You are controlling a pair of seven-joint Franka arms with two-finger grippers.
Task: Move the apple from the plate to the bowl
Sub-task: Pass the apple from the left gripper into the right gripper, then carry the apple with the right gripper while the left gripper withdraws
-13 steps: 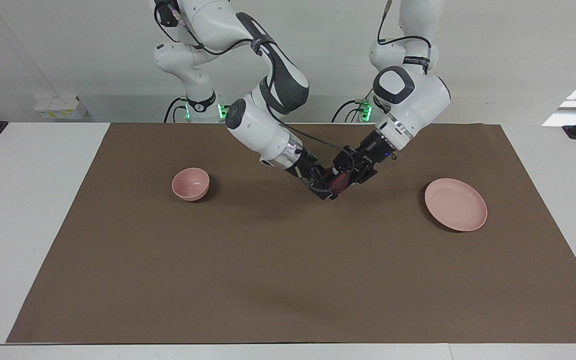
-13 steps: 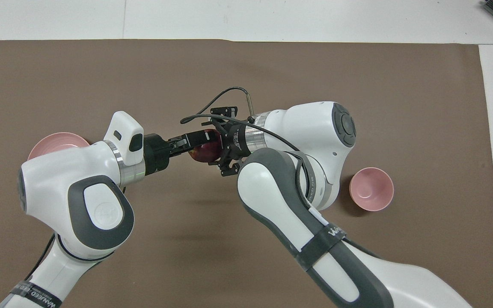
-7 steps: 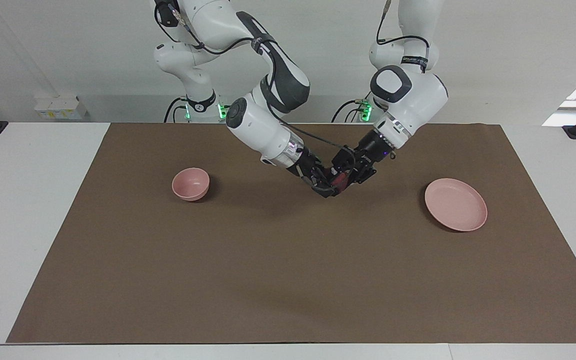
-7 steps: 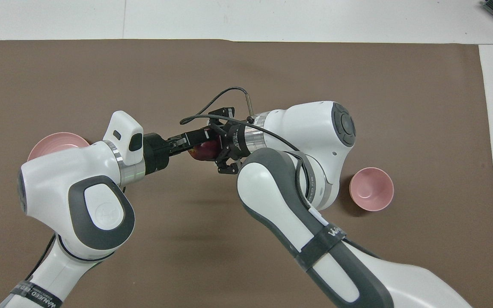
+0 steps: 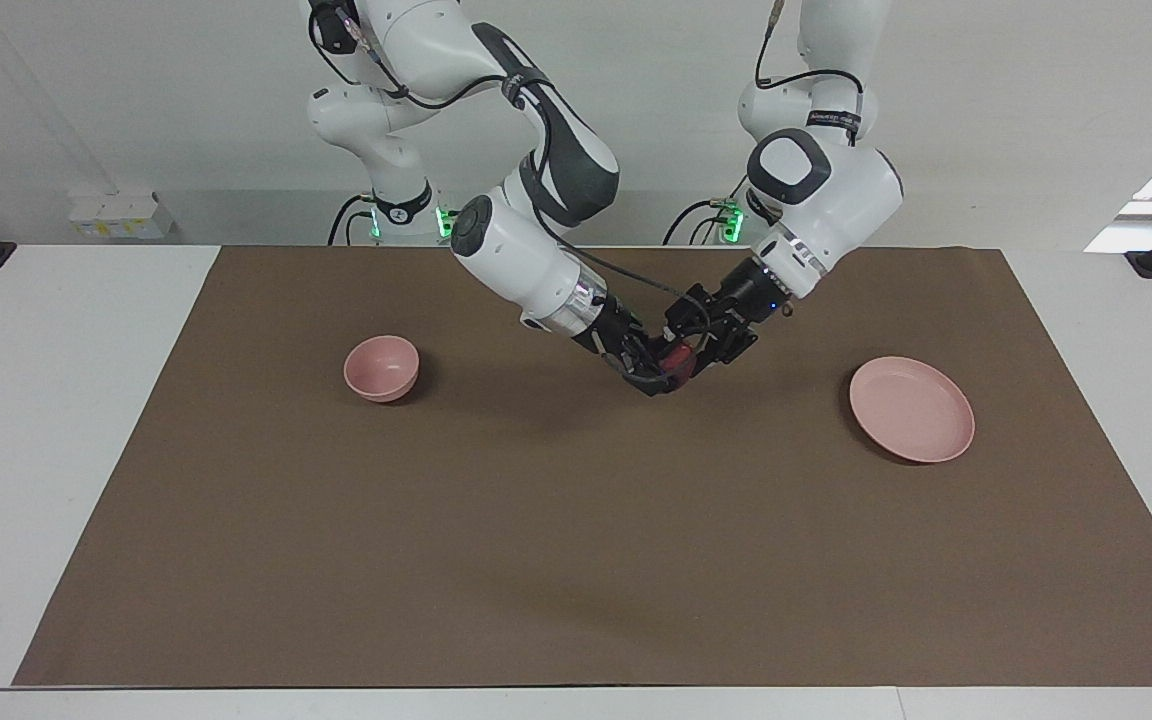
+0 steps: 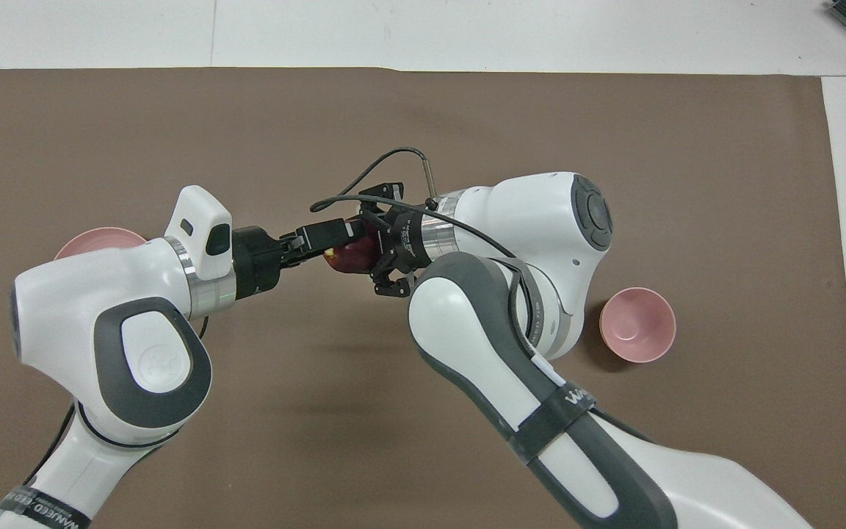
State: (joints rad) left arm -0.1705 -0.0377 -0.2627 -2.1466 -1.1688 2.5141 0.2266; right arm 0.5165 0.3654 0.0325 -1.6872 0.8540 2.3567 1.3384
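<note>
The dark red apple [image 5: 677, 357] is in the air over the middle of the brown mat, between the two grippers; it also shows in the overhead view [image 6: 349, 256]. My right gripper [image 5: 658, 372] is shut on the apple. My left gripper [image 5: 690, 349] is open, with its fingers still beside the apple. The pale pink plate [image 5: 911, 408] lies empty toward the left arm's end of the table; in the overhead view only a sliver of the plate [image 6: 96, 239] shows past the left arm. The pale pink bowl [image 5: 382, 367] stands empty toward the right arm's end.
A brown mat [image 5: 556, 540] covers most of the white table. Both arms lean in low over the mat's middle and meet there. The bowl also shows in the overhead view [image 6: 637, 324], close beside the right arm's elbow.
The left arm has opened its gripper wider while the apple has stayed in the right gripper. The plate and bowl have not moved.
</note>
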